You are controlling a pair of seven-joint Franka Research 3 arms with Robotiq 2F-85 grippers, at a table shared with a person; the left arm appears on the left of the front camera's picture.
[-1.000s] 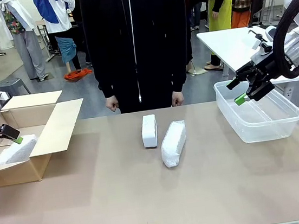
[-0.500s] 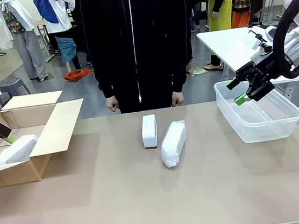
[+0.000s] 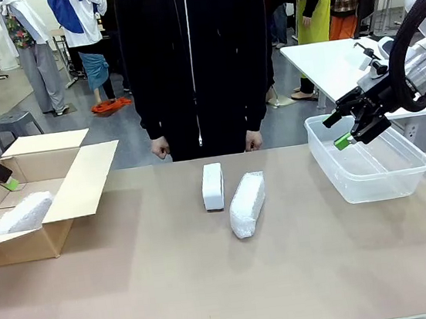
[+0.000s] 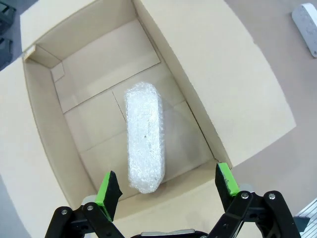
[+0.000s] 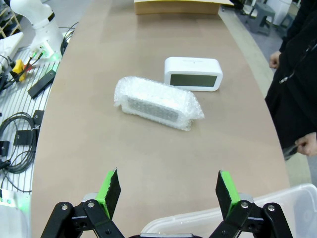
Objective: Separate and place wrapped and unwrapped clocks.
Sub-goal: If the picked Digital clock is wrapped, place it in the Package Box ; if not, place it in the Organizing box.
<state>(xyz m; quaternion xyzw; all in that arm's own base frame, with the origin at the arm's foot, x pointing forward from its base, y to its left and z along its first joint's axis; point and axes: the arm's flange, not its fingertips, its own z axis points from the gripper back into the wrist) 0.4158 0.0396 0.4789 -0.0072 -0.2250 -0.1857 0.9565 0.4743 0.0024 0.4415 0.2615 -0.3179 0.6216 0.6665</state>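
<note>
The left gripper [image 4: 166, 181] hangs over the cardboard box [image 4: 44, 114], fingers spread (a wrapped clock [image 4: 144, 136] lies inside); the right gripper [image 5: 167, 183] hovers over the clear tub [image 3: 378, 178], fingers likewise apart.

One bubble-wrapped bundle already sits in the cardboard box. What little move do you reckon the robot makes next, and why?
Probably the left arm should swing toward the wrapped clock on the table. The left gripper hangs open and empty above the cardboard box, where the boxed wrapped clock already lies, and the other bundle lies loose beside the bare clock.
</note>
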